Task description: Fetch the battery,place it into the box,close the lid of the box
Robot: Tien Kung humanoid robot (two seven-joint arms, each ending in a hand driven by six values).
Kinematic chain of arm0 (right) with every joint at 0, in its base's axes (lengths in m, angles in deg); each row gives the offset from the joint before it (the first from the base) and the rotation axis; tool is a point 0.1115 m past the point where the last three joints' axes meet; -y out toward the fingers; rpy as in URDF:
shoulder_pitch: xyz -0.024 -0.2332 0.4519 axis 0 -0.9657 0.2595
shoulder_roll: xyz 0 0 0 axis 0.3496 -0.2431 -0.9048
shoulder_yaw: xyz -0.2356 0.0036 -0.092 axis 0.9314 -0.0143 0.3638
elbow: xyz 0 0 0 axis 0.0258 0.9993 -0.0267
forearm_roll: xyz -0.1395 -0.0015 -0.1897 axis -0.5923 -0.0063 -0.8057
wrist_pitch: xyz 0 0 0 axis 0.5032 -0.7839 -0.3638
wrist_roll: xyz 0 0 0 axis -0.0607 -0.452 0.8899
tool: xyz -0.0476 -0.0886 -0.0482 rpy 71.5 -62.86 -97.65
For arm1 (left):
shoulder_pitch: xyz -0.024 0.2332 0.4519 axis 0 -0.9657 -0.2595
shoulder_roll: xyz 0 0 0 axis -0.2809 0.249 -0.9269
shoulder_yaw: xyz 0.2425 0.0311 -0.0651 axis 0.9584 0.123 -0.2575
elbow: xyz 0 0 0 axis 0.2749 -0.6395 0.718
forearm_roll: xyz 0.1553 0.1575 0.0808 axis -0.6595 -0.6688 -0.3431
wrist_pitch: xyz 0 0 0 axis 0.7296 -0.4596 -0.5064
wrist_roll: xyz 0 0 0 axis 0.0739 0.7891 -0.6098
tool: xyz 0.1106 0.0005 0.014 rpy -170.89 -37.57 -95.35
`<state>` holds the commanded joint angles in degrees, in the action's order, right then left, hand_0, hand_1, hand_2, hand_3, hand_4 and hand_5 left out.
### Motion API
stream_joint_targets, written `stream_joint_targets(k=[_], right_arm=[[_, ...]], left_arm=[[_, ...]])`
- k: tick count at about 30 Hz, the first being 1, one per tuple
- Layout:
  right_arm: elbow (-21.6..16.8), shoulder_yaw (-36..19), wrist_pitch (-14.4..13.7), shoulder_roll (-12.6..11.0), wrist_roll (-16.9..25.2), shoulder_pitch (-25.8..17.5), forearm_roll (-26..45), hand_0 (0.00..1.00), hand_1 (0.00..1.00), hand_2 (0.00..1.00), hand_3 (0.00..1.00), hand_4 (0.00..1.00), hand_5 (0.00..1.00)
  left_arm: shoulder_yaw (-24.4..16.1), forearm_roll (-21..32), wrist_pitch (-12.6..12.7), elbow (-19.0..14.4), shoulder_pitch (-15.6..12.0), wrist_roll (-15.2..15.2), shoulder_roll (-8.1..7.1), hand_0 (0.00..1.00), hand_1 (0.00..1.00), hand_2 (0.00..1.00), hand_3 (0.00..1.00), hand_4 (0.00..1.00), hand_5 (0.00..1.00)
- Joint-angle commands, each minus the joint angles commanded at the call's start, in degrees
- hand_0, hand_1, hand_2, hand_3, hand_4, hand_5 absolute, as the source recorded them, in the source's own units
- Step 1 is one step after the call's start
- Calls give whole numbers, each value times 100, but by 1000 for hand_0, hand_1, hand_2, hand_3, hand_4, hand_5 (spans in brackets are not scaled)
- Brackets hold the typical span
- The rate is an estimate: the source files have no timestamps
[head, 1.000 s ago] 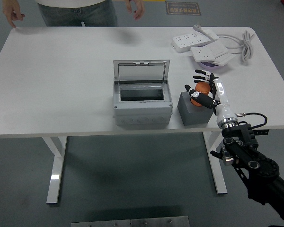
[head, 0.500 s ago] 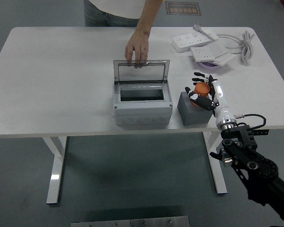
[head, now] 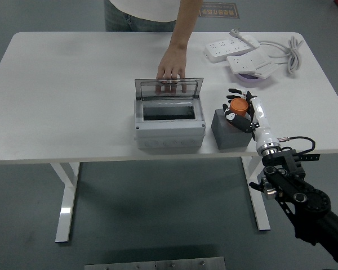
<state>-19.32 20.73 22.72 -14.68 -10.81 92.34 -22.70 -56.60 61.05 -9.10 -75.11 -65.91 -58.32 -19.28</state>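
Right hand (head: pixel 240 109) wraps the orange battery (head: pixel 239 106) above the block (head: pixel 230 130); person's hand (head: pixel 171 70) on lid (head: pixel 169 88), left of it.

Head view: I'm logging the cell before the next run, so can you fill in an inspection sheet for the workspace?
Surface: white table, bare on its left half.
Job's things: grey plastic box, clear lid raised; orange cylindrical battery above dark grey block.
Clutter: white power strips at the far right.
Hands: right hand curled around the battery; left hand not in view.
Cables: white cord coiled at the far right edge.
Surroundings: person's hand on the lid's top edge; grey floor.
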Motion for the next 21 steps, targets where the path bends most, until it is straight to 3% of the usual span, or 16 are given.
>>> stream_joint_targets(k=[14, 15, 20, 21], right_arm=[[7, 35, -3, -8, -30, 12, 23, 645, 676, 659, 709, 666, 2], [5, 33, -3, -8, -35, 13, 24, 562, 582, 558, 643, 638, 2], [1, 33, -11, -10, -51, 12, 42, 562, 582, 558, 643, 638, 2], [1, 34, -14, -10, -52, 12, 46, 514, 505, 487, 546, 554, 98]], left_arm=[[57, 55, 24, 6, 21, 70, 8, 650, 723, 667, 639, 721, 383], [58, 53, 26, 6, 22, 73, 10, 649, 723, 668, 639, 720, 383], [72, 67, 35, 5, 26, 91, 17, 649, 723, 668, 639, 720, 383], [73, 68, 38, 4, 27, 93, 17, 649, 724, 669, 639, 720, 382]])
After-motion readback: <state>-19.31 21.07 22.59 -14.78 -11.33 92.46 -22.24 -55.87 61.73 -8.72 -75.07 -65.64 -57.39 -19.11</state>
